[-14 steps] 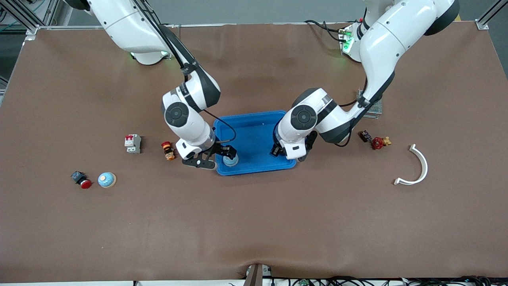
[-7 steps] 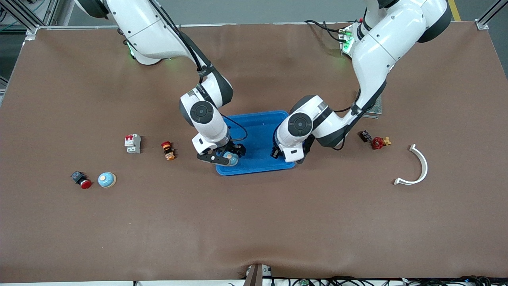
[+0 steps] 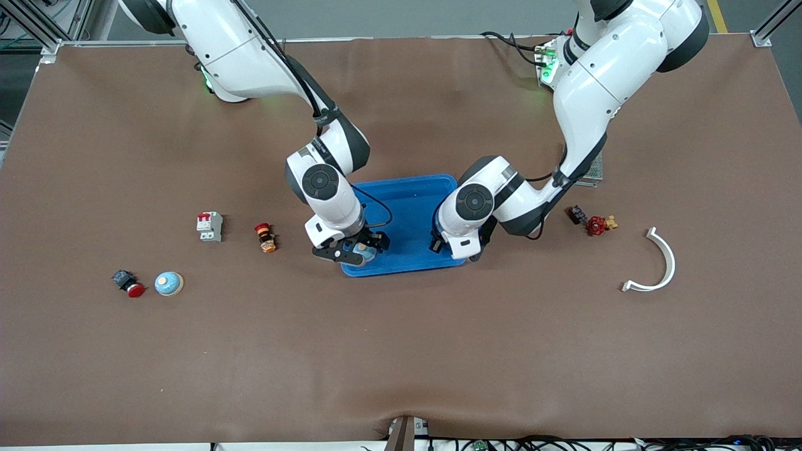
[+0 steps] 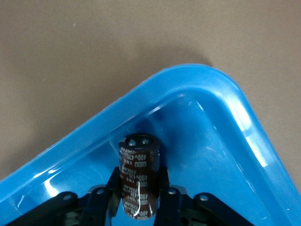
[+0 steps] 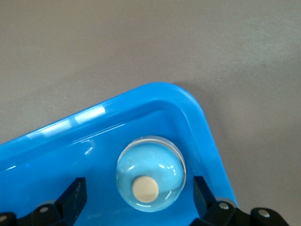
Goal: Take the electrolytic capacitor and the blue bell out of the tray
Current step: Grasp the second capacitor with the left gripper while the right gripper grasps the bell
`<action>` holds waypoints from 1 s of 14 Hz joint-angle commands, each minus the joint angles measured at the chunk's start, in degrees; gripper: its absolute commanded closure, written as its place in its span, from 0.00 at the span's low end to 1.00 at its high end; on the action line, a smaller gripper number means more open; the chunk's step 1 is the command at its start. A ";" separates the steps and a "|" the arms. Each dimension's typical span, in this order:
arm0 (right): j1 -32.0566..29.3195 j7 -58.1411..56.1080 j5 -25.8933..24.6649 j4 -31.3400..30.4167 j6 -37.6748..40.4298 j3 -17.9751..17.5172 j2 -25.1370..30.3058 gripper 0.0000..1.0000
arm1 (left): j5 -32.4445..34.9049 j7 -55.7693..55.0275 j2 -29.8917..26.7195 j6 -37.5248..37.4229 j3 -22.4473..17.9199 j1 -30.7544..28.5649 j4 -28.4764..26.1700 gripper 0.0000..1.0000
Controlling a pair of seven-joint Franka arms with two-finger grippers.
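Note:
A blue tray [image 3: 407, 213] lies mid-table. The capacitor [image 4: 138, 179], a dark brown cylinder with white print, lies on its side in one tray corner [image 4: 202, 80], and my left gripper [image 4: 138, 188] is shut on it. In the front view the left gripper [image 3: 452, 249] is low over the tray's corner at the left arm's end and covers the capacitor. The bell [image 5: 150, 179], a pale blue dome with a cream button, rests in another tray corner [image 5: 155, 92]. My right gripper [image 5: 138, 190] is open, a finger on each side of the bell, neither touching it. From the front, the right gripper [image 3: 358, 250] straddles the bell [image 3: 365, 253].
Toward the right arm's end lie a grey breaker [image 3: 210, 226], a red-yellow button [image 3: 265, 238], a red pushbutton [image 3: 128, 284] and a second pale blue dome [image 3: 168, 283]. Toward the left arm's end lie a red valve part [image 3: 595, 223] and a white curved strip [image 3: 658, 263].
The left gripper's fingers have closed onto the capacitor. The right hand has shifted toward the left arm's end, over the tray corner, so its open fingers now straddle the bell.

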State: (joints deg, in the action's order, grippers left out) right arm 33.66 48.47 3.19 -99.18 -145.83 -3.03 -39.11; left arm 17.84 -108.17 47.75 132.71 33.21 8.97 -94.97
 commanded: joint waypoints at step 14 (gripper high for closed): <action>-0.70 3.65 -5.83 9.95 13.69 0.22 -1.14 1.00 | 0.00 11.12 -10.83 -14.39 1.41 -5.35 2.25 1.00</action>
State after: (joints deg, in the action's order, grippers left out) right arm 33.51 51.15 -2.35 -93.66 -139.10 -2.48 -40.79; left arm 18.06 -100.35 39.37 121.74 33.64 6.25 -91.84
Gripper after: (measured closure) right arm 0.357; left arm 0.661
